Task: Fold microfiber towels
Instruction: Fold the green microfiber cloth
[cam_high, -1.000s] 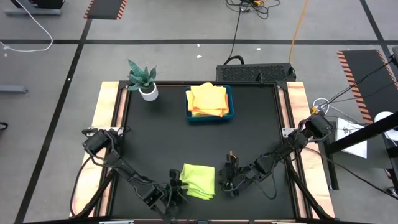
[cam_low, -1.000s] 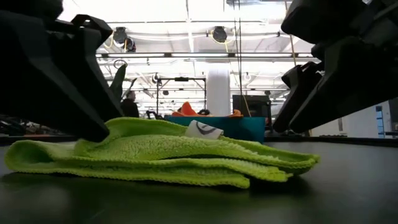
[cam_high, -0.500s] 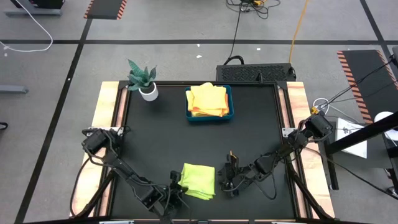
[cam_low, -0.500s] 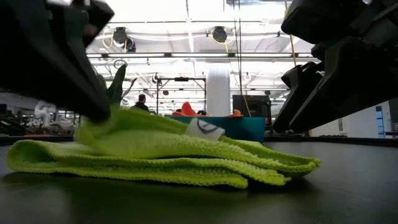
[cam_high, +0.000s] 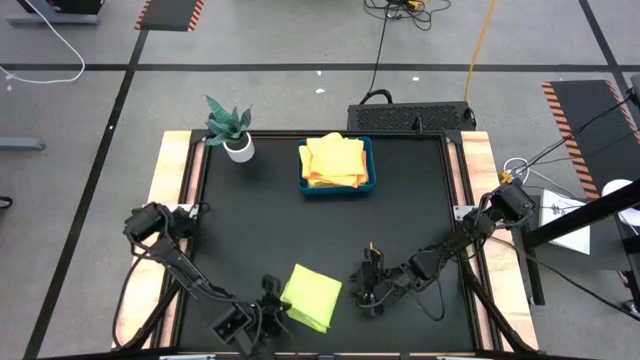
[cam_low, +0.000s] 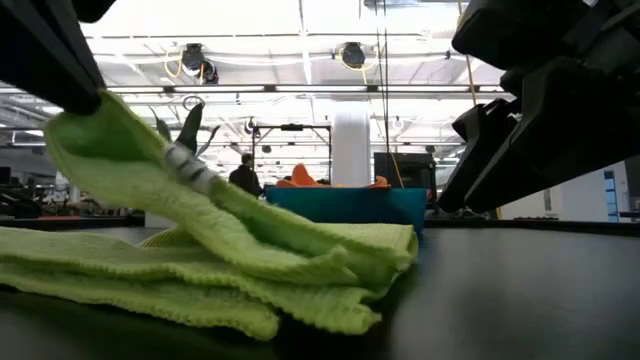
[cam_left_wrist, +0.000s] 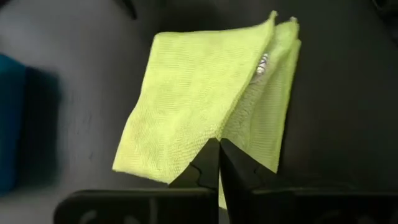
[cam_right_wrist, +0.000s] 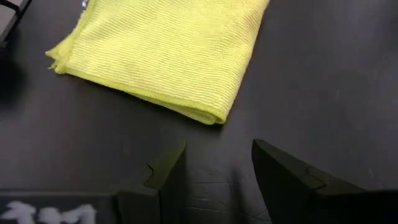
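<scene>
While the black table (cam_high: 250, 230) fills the overhead view inside its pale wooden border, two dark arms reach in along its near edge — the left arm from the left side, the right arm from the right. At the far side of the table stands a blue rectangular tray (cam_high: 369, 170) holding a stack of yellow microfiber towels (cam_high: 333, 160) with an orange layer showing along the lower edge; beside it, near the far left corner, is a small potted plant (cam_high: 231, 127) in a white pot.

Near the table's front edge lies a folded lime green microfiber towel (cam_high: 311, 297), set at an angle between the two grippers. The left gripper (cam_left_wrist: 219, 163) has its fingers pinched together on the towel's edge, and in the low view that side of the towel (cam_low: 150, 190) is lifted off the layers below while the rest lies on the tabletop; a small white label (cam_low: 186, 165) shows on the raised fold. The right gripper (cam_right_wrist: 217, 168) sits low over the table just beside the towel's right edge, its fingers parted with bare tabletop between them — nothing held. A person (cam_low: 243, 176) stands in the room far behind the table.
</scene>
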